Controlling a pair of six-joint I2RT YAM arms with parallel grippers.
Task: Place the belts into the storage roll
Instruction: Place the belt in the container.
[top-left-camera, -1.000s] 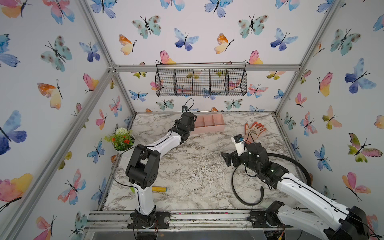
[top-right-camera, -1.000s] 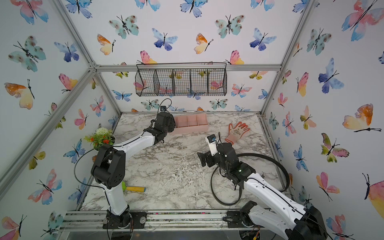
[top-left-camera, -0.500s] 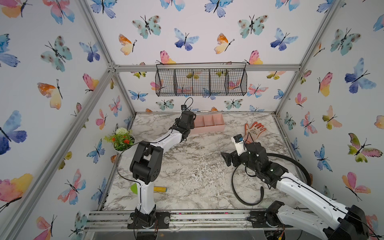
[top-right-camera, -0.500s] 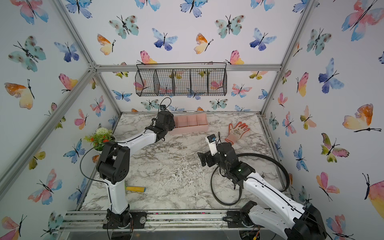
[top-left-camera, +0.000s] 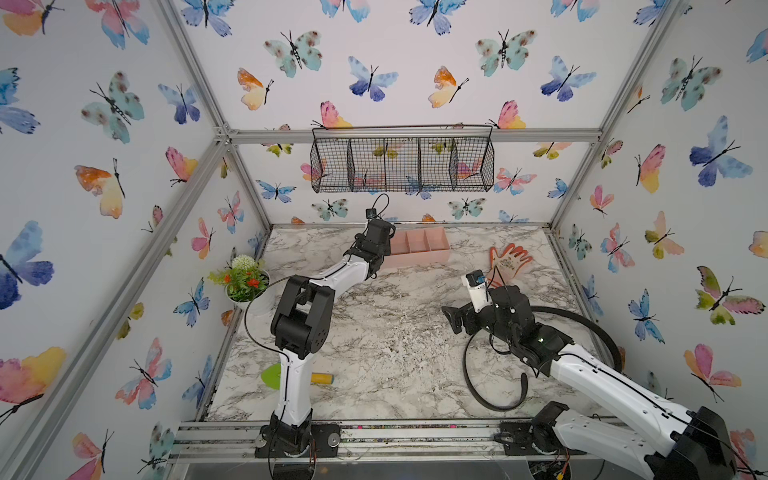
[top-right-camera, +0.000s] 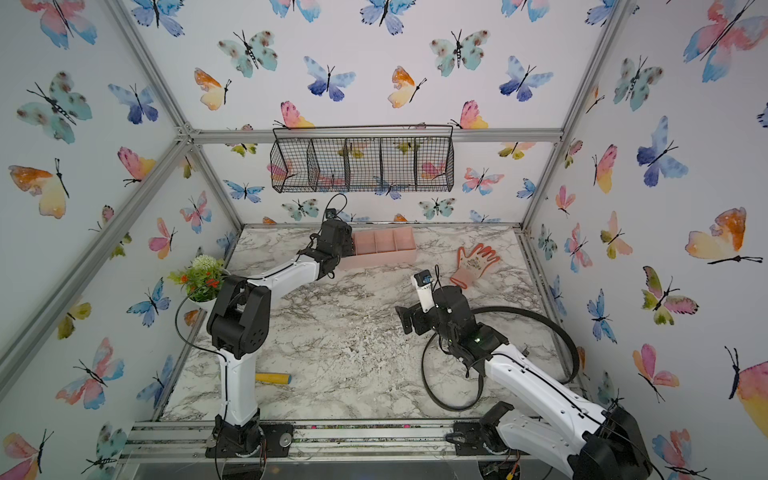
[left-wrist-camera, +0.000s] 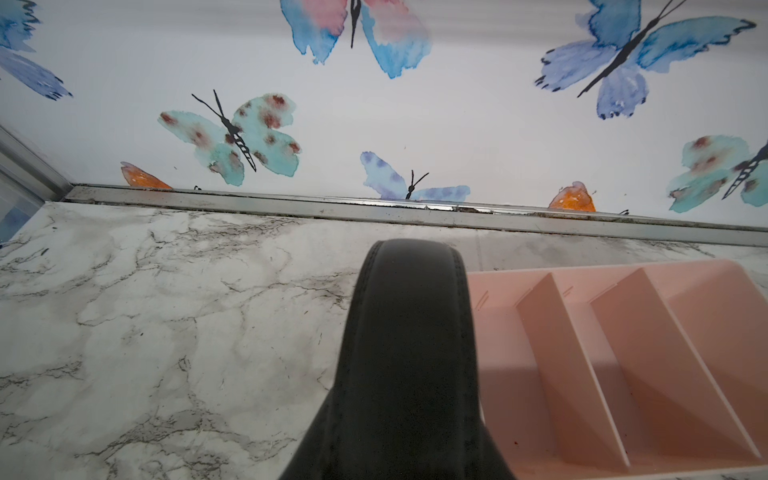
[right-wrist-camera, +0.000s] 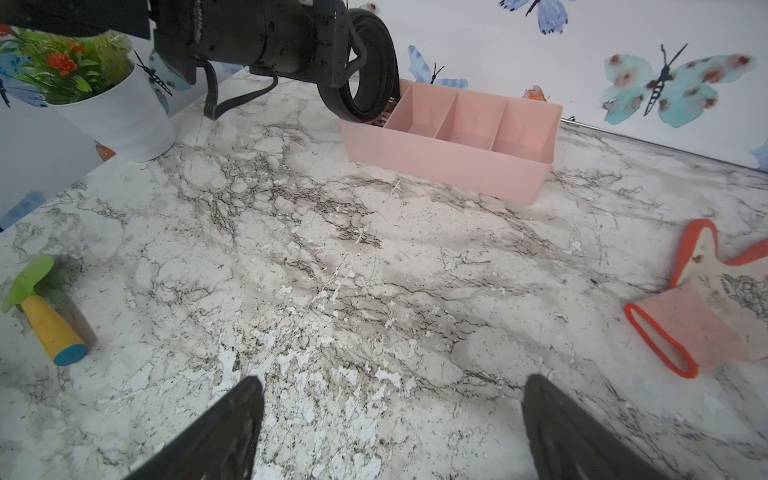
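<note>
Near left: a small trowel (right-wrist-camera: 45, 320) with a yellow handle and a green blade lies flat on the marble table (top-left-camera: 395, 353).

Near right: the loose belt (top-left-camera: 524, 384) lies on the table in an open loop. It curves around and under the right arm, and one long arc runs out toward the right edge. No gripper touches it.

Mid right: the right gripper (right-wrist-camera: 390, 384) hangs over bare table beside the loop. Its jaws are spread wide and hold nothing.

Mid left: a potted plant (top-left-camera: 243, 282) stands upright in a white pot at the left edge.

Far right: an orange-and-pink glove (top-left-camera: 509, 259) lies flat, well apart from the storage roll (top-left-camera: 419, 257).

Far centre: the storage roll sits near the back wall, long side facing forward. The three right-hand compartments are visible as bare pink plastic.

The left gripper (top-left-camera: 376, 245) is at the left end of the storage roll. It is clamped on the coiled belt (left-wrist-camera: 407, 353), a tight black roll held on edge at the leftmost compartment. Whether the coil rests on the compartment floor cannot be determined.

Far wall: a black wire basket (top-left-camera: 401, 166) hangs above the table.
</note>
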